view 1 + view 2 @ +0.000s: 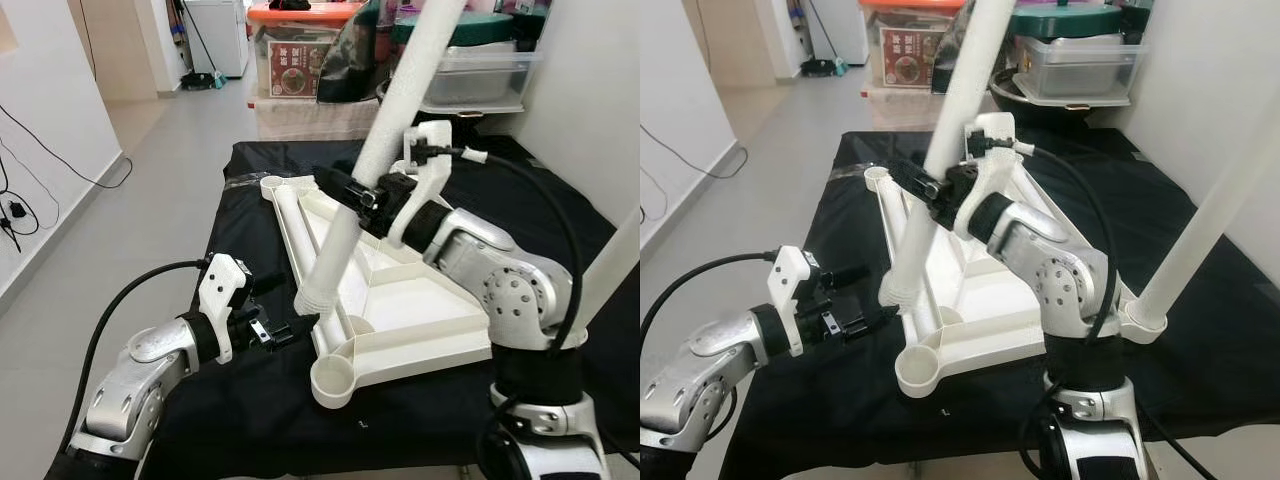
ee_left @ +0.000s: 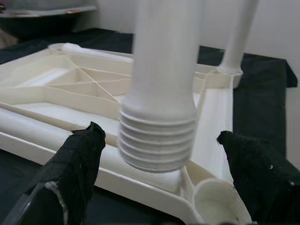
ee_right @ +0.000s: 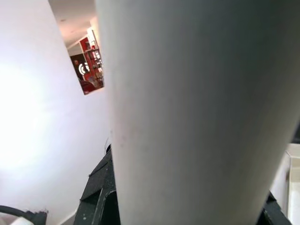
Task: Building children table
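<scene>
The white plastic table leg [image 1: 345, 235] looks light, stiff and smooth, so it could slip; mid-shaft is the sensible hold. The right gripper [image 1: 352, 193] clamps it there, tilted, with its threaded end [image 2: 157, 140] hanging just above the upturned tabletop [image 1: 420, 310] near the corner socket [image 1: 333, 381]. The left gripper [image 1: 287, 330] waits spread wide either side of the threads, on the black cloth [image 1: 250, 420].

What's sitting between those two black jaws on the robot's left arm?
In the left wrist view, the threaded end of the white table leg hangs between the open jaws of the left gripper, touching neither, just above the upturned tabletop.
</scene>
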You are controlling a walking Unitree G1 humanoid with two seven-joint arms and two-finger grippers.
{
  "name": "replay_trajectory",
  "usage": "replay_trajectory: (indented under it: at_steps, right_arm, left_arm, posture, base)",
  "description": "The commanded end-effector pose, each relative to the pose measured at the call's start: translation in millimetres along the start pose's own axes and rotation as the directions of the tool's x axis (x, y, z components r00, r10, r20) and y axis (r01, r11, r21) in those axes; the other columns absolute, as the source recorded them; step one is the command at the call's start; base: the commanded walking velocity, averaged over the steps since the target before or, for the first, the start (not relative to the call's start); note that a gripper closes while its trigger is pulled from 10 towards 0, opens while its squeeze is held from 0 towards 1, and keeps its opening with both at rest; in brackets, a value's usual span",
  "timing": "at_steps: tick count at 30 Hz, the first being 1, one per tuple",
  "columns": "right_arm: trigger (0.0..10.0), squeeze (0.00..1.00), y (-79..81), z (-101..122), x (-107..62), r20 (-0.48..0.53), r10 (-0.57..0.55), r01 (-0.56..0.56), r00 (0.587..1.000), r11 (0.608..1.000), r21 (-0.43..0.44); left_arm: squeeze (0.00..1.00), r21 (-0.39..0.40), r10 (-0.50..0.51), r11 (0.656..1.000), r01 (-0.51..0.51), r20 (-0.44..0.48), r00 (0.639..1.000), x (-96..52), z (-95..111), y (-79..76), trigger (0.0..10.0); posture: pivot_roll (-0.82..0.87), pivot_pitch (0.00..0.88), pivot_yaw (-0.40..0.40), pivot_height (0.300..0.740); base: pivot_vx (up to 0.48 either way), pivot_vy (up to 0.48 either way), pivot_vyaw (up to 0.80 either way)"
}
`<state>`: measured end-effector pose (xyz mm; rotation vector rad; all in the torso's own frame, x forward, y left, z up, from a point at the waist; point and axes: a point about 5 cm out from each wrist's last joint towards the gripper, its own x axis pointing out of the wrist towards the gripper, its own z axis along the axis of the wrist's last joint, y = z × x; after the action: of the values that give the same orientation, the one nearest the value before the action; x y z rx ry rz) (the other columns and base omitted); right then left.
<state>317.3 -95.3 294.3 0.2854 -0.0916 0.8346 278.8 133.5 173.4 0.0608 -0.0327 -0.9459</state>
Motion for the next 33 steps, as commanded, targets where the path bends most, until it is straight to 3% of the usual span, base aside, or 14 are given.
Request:
replay_trajectory:
  at_steps: [1,10,22,31,32,33]
  right_arm:
    - [0.0,0.00,8.0,4.2,4.7,0.005,0.034,-0.034,0.999,0.999,-0.005]
    - [0.0,0.00,19.3,3.7,10.1,0.004,0.080,-0.080,0.997,0.997,0.008]
    - [0.0,0.00,37.3,-2.3,9.6,-0.019,0.161,-0.161,0.987,0.987,0.024]
    - [0.0,0.00,41.8,-3.7,9.3,-0.024,0.177,-0.176,0.984,0.984,0.028]
    - [0.0,0.00,42.2,-3.8,9.2,-0.025,0.178,-0.177,0.984,0.984,0.028]
    - [0.0,0.00,42.5,-3.8,9.2,-0.026,0.179,-0.179,0.983,0.984,0.028]
  left_arm:
    - [0.00,0.022,-0.030,0.999,0.031,-0.024,0.999,0.7,-1.4,1.0,10.0]
    - [0.00,0.053,-0.060,0.997,0.063,-0.049,0.997,4.7,-2.9,1.7,10.0]
    - [0.00,0.138,0.028,0.990,-0.023,-0.035,0.999,10.2,-0.1,16.3,10.0]
    - [0.00,0.127,0.013,0.992,-0.008,-0.043,0.999,13.4,-6.0,13.8,10.0]
    - [0.00,0.122,-0.004,0.993,0.011,-0.051,0.999,14.0,-8.0,11.3,8.8]
    - [0.00,0.119,-0.023,0.992,0.030,-0.063,0.998,14.3,-10.6,8.5,6.4]
  posture:
    - [-0.08,0.000,-0.017,0.740]
    - [-0.08,0.000,-0.013,0.740]
    - [-0.08,0.000,-0.011,0.740]
    - [-0.09,0.000,-0.011,0.740]
    - [-0.09,0.000,-0.012,0.740]
    - [-0.09,0.000,-0.012,0.740]
  base:
    - [0.000,0.000,0.00]
    - [0.000,0.000,0.00]
    - [0.000,0.000,0.00]
    - [0.000,0.000,0.00]
    - [0.000,0.000,0.00]
    - [0.000,0.000,0.00]
